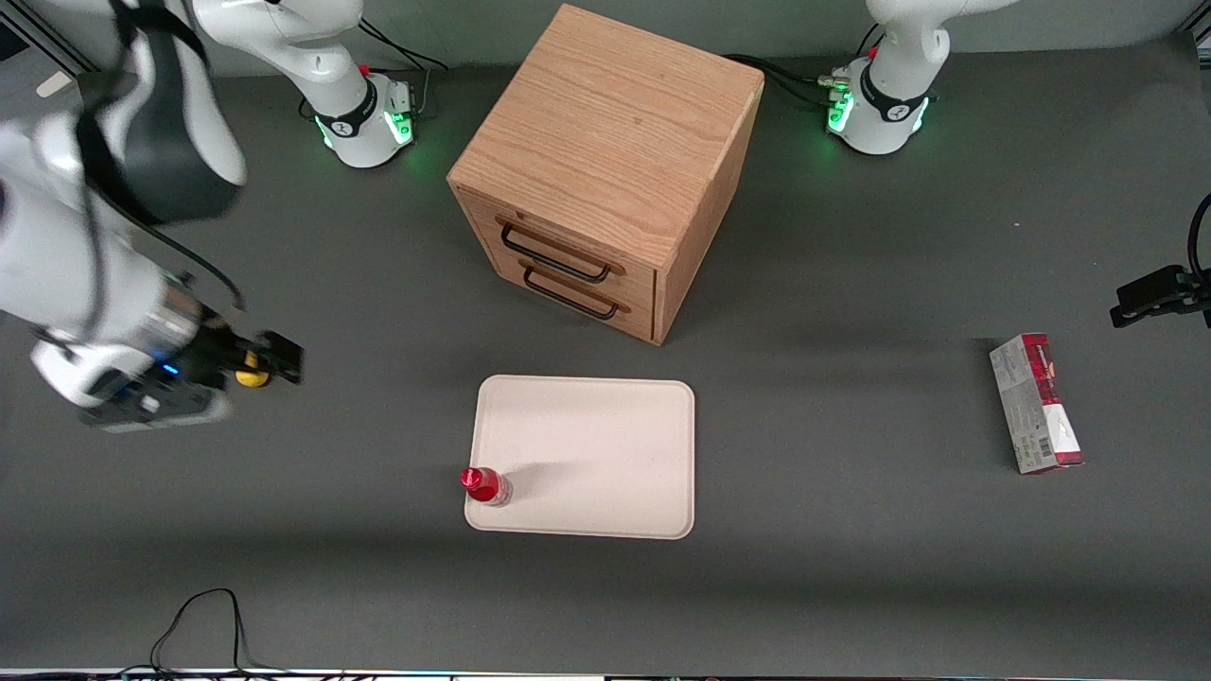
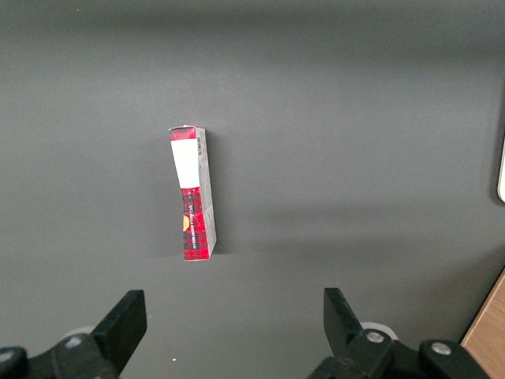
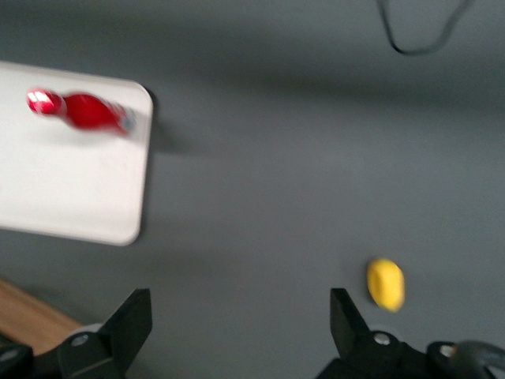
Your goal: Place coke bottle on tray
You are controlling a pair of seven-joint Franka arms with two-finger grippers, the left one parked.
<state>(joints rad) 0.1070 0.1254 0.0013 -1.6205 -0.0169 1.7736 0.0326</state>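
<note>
Right arm reaches in high over the table at the working arm's end, wrist roughly level, forearm blurred in front view. Gripper (image 1: pixel 284 360) hangs above the table surface, holding nothing. Wrist view shows both fingers (image 3: pixel 130 322) spread wide, gap clear between them. Height fairly high.

A robotics lab: two white arms are bolted by their bases, ringed with green lights, to a plain dark grey worktop (image 1: pixel 851 530) with loose black cables trailing over its edges. A small black gripper juts in from the parked arm's end. The things set out are unrelated props: a wooden two-drawer cabinet (image 1: pixel 605 170), a cream tray (image 1: pixel 596 454), a carton (image 1: pixel 1036 402)
</note>
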